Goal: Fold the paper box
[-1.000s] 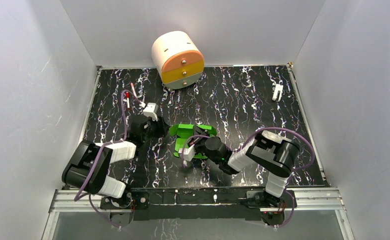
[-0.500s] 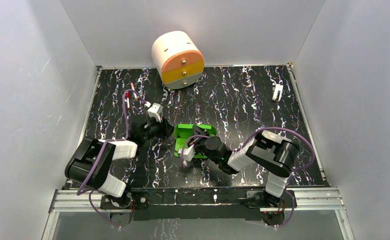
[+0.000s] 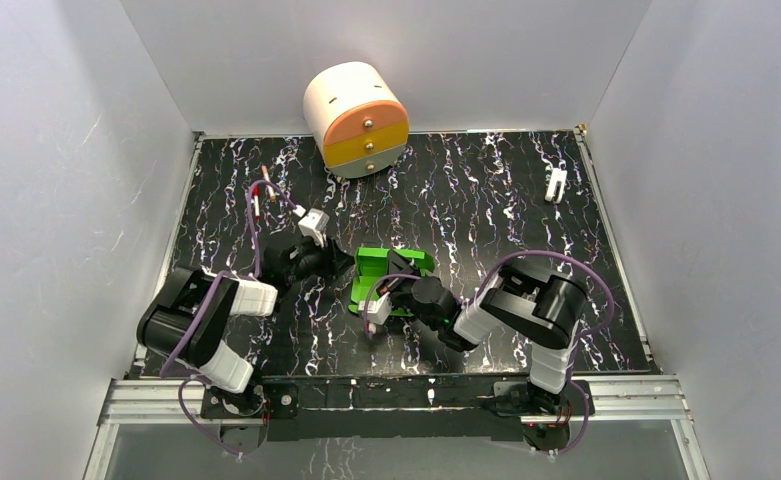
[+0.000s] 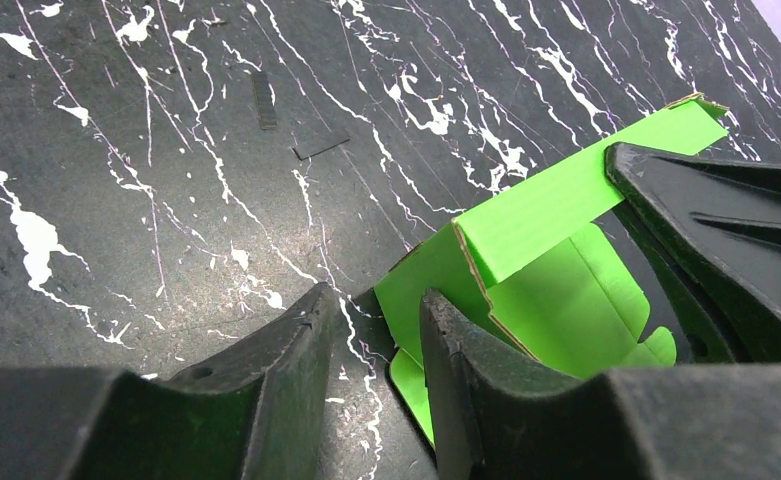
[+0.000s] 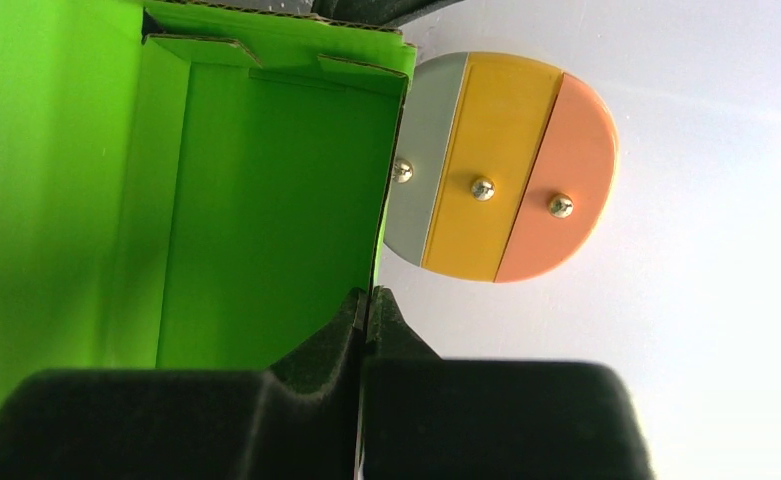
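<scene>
Green card paper box, partly erected, sits mid-bench. Right gripper is clamped on an upright wall edge. Left gripper, jaws apart, straddles a corner of the box without pinching it. Step judged: raising walls. Next move probably calls for the left jaws pinching that corner.

Quick tally: one green box is counted, plus one drawer unit with three drawers and three knobs, one per drawer. Two arms are seen, a left arm and a right arm. One white clip is spotted too.
</scene>
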Robot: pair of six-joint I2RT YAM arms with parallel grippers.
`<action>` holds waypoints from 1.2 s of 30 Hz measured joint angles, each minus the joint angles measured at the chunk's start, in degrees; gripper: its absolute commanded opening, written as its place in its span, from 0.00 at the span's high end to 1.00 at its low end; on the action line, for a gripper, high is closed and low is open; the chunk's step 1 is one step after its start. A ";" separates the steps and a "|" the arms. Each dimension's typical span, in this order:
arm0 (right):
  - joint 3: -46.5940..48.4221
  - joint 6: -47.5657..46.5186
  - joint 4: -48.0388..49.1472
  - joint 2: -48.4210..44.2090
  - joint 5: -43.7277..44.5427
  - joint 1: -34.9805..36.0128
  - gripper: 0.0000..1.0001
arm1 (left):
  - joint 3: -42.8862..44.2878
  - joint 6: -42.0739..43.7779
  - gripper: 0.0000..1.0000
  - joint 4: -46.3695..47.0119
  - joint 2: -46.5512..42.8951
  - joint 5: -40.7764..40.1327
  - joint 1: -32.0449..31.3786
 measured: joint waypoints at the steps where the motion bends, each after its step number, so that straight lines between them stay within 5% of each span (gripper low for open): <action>1: -0.33 -0.59 1.09 0.63 0.28 0.00 1.00 | 0.00 -0.07 0.65 0.66 0.52 0.20 0.00; 36: -1.31 -1.60 4.59 1.92 1.46 -0.07 1.00 | 0.00 3.50 0.63 2.21 1.97 1.36 -2.16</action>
